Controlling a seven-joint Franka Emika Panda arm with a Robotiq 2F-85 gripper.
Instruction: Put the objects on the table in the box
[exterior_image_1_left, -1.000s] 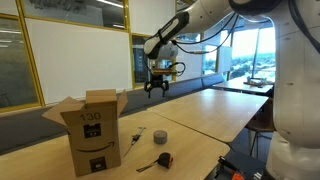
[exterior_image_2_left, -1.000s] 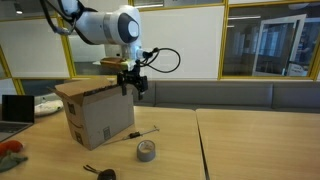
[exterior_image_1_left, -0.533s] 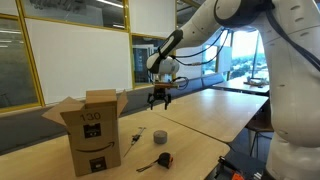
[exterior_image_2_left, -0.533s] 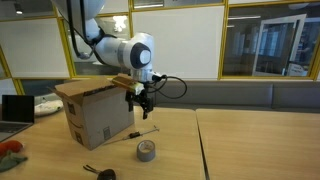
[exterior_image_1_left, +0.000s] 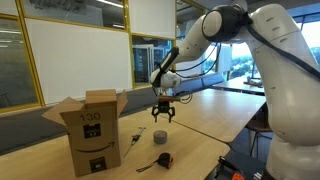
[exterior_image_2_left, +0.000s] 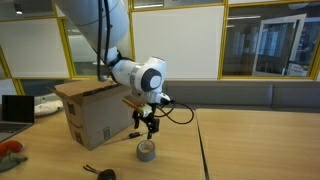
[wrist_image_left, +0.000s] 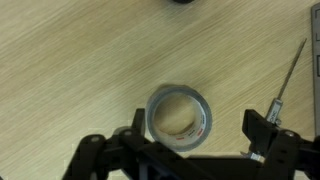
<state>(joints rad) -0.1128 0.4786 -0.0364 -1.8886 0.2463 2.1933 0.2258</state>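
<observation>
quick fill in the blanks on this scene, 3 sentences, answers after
1. The gripper hovers above the table with its jaws ____.
2. The grey roll right beneath it lies flat, its hole facing ____.
3. The box bears the printed number ____.

Missing words: open; up; 130

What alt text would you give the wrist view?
Seen from straight above, a short grey cylinder stands on end on the light wood table, between the jaws of the open hand. A thin stick-like item lies near the right edge.
</observation>
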